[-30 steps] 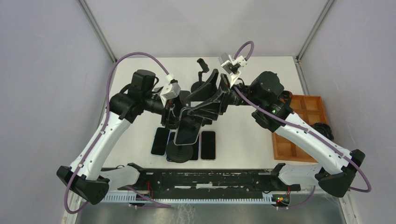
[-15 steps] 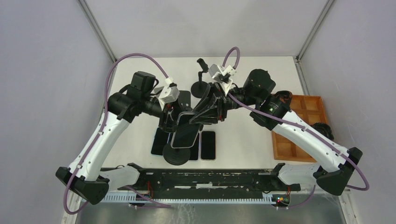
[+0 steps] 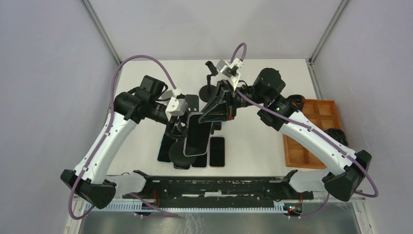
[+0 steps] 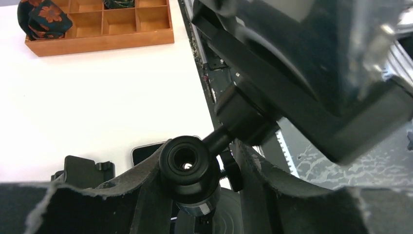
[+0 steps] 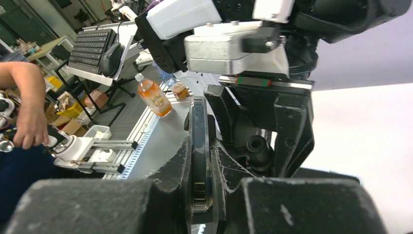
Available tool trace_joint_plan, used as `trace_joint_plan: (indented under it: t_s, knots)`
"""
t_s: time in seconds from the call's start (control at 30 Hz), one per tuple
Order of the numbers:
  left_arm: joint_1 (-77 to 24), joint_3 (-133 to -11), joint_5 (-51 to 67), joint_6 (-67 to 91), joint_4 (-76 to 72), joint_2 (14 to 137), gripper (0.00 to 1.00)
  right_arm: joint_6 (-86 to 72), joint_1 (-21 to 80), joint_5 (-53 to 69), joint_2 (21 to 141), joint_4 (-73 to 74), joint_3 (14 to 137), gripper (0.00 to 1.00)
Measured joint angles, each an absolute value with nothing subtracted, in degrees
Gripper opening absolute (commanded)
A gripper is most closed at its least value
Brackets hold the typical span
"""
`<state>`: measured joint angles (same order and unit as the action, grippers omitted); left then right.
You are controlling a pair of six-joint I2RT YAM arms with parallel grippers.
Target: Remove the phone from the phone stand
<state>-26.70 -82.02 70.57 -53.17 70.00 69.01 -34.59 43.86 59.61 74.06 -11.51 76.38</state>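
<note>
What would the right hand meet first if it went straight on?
The right hand grips the phone by its edge; just beyond, it would probably meet the left hand holding the phone stand, though depth is unclear.

1. robot arms: two, the left arm (image 3: 104, 146) and the right arm (image 3: 311, 141)
2. grippers: two, the left gripper (image 3: 179, 127) and the right gripper (image 5: 199, 200)
3. wrist cameras, white: two, left camera (image 3: 176, 106) and right camera (image 3: 229, 68)
4. purple cables: two, left cable (image 3: 141, 56) and right cable (image 3: 238, 50)
5. phone stands: two, the near phone stand (image 3: 178, 159) and the far stand (image 3: 206, 91)
6. phones: one raised phone (image 3: 197, 136); four flat on the table (image 3: 253, 141), left flat phone (image 3: 166, 148), right flat phone (image 3: 217, 152) and two between them
7. wooden tray (image 3: 298, 157): one
</note>
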Motion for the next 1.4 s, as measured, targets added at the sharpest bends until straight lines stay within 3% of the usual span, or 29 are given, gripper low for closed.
trace_joint_plan:
  t_s: [0.5, 0.83, 1.13, 1.4]
  knots:
    - [-27.16, -77.45, 61.71, -69.56, 82.54, 66.46, 0.02, -39.70, 32.47, 54.02, 70.30, -22.11, 80.12, 0.00]
    - [-27.14, -81.47, 61.41, -70.26, 84.53, 65.39, 0.02, -27.94, 22.06, 48.90, 68.38, 4.19, 84.14, 0.00]
    - [-27.14, -86.72, 61.56, -70.22, 84.90, 63.79, 0.02, -14.17, 19.40, 40.05, 70.85, 26.39, 59.53, 0.00]
    - [-27.14, -87.22, 61.60, -70.19, 85.27, 63.53, 0.02, -10.26, 20.64, 39.42, 77.76, 28.80, 50.70, 0.00]
